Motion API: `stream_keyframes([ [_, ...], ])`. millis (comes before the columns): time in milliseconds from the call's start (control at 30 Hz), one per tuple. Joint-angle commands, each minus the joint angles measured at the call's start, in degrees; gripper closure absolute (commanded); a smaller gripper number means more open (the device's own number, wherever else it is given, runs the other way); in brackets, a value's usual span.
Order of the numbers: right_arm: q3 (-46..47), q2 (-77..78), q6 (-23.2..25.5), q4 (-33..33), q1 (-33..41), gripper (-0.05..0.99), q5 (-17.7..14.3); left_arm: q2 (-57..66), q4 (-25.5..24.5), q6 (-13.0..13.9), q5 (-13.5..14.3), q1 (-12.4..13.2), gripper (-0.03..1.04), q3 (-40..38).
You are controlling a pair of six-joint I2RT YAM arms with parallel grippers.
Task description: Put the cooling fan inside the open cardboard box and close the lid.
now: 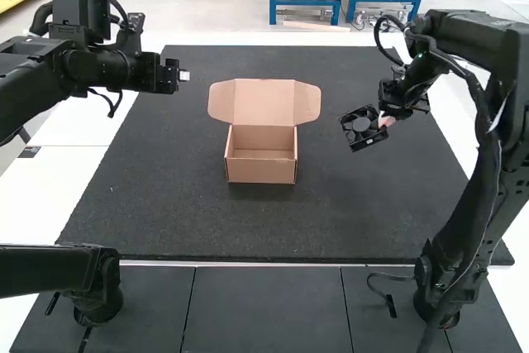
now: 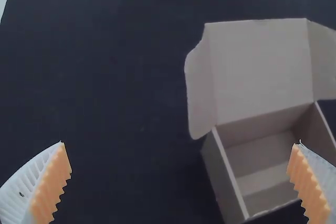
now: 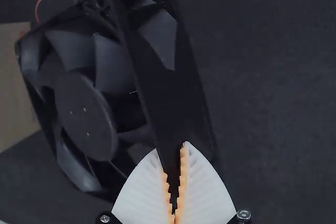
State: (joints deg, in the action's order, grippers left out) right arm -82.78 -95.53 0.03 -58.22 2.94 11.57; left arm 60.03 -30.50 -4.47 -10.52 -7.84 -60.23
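My fingers (image 3: 202,192) are white ribbed plastic with orange toothed pads (image 2: 52,177). The cooling fan (image 3: 79,119) is black plastic, its blades smooth with a slight sheen. The box (image 1: 261,153) is plain matt brown cardboard. A black, matt, finely grained mat (image 1: 165,188) covers the smooth white bench (image 1: 41,196).

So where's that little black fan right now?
In the high view the fan is clamped in the right gripper, over the black mat to the right of the open cardboard box, not inside it.
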Motion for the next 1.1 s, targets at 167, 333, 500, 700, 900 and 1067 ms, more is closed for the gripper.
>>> stream_keyframes([
  [167, -2.8, 10.9, 4.1, -1.2, 0.8, 0.96, 7.9, -0.2, 1.7, 1.3, 0.1, 0.5, 0.04, -0.6],
  [333, -3.2, 14.7, 4.4, -5.3, 0.8, 0.96, 10.4, 0.1, 2.2, 1.9, 0.1, 0.5, 0.04, 0.1],
  [500, -2.9, 17.0, 6.5, -9.0, 0.9, 0.96, 17.0, 0.6, 3.1, 2.5, 0.1, 0.5, 0.04, 0.2],
  [700, -1.4, 19.0, 9.9, -9.7, 4.4, 0.95, 19.8, 1.1, 3.6, 2.6, 0.1, 0.5, 0.04, 0.2],
  [900, 0.1, 19.3, 18.7, -4.8, 15.3, 0.95, 17.3, 1.1, 3.6, 2.6, 0.1, 0.5, 0.04, 0.2],
  [1067, 1.8, 18.9, 28.0, 2.0, 25.3, 0.95, 15.1, 1.1, 3.6, 2.6, 0.1, 0.5, 0.04, 0.2],
])
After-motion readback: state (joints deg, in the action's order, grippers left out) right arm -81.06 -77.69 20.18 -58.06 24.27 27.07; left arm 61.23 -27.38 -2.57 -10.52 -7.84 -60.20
